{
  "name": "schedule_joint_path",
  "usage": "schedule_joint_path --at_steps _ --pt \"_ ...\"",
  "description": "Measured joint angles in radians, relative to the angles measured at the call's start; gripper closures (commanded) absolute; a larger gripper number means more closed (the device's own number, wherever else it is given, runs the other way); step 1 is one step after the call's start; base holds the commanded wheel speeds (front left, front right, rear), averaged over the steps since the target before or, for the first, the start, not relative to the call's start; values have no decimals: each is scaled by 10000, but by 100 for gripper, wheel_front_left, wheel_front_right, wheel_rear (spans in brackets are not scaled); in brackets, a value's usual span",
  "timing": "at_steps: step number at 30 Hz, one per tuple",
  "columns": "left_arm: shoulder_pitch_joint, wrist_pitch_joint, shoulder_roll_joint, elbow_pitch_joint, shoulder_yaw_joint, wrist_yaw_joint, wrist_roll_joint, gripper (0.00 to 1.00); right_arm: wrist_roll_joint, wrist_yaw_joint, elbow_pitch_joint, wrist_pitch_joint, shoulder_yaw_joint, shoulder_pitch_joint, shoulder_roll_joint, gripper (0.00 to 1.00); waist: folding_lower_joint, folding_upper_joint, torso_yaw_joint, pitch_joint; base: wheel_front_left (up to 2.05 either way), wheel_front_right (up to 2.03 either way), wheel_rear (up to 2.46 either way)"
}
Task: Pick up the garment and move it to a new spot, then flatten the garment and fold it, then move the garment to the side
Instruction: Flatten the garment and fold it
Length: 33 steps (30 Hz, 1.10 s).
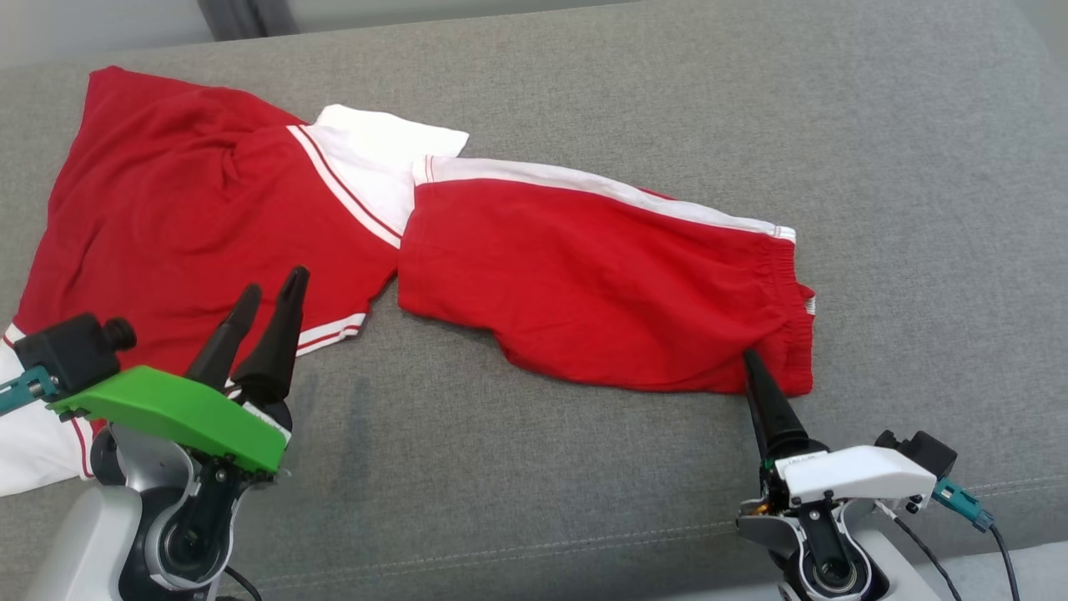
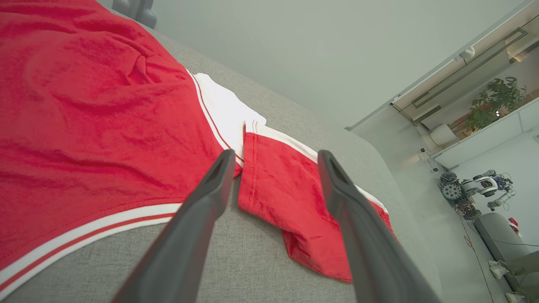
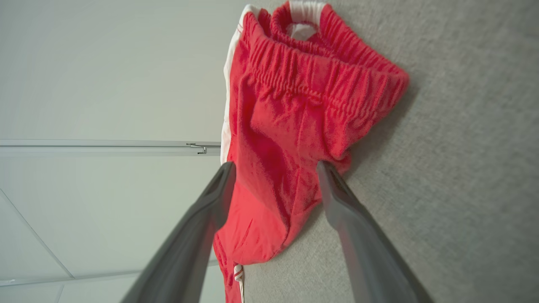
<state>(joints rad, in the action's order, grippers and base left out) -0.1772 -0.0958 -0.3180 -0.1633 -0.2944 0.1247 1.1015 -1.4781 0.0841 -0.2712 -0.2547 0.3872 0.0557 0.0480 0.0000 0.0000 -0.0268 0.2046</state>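
The grey sofa (image 1: 918,125) carries a red shirt (image 1: 167,217) at its left edge, cut off there, and the red shorts (image 1: 584,275) near the middle, waistband to the right. The right gripper (image 3: 276,165), wide, straddles the shorts' near waistband corner, likely to pinch it; contact is unclear. The left gripper (image 1: 274,280), also wide, hovers empty over the shirt's hem.

A robotics lab: grey sofa (image 1: 584,467), another robot (image 2: 473,191) parked beyond, potted plant (image 2: 499,99).

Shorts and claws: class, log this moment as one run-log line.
shorts: lying on sofa | right claw: open, at waistband corner | left claw: open, near shirt hem
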Motion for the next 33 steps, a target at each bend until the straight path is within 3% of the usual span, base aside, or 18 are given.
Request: schedule_joint_path --at_steps 8,18,33 --pt "724 236 -244 -502 163 0 -558 0 -186 128 -479 0 -157 447 6 0 0 0 325 315 0 0 0" --pt "1336 453 -537 -886 322 0 -1333 0 -558 293 -669 0 -138 306 15 0 1 0 207 326 0 0 0" --pt "2472 633 -176 -867 627 0 -1473 0 -706 332 -809 0 -522 639 4 0 1 0 369 336 0 0 0"
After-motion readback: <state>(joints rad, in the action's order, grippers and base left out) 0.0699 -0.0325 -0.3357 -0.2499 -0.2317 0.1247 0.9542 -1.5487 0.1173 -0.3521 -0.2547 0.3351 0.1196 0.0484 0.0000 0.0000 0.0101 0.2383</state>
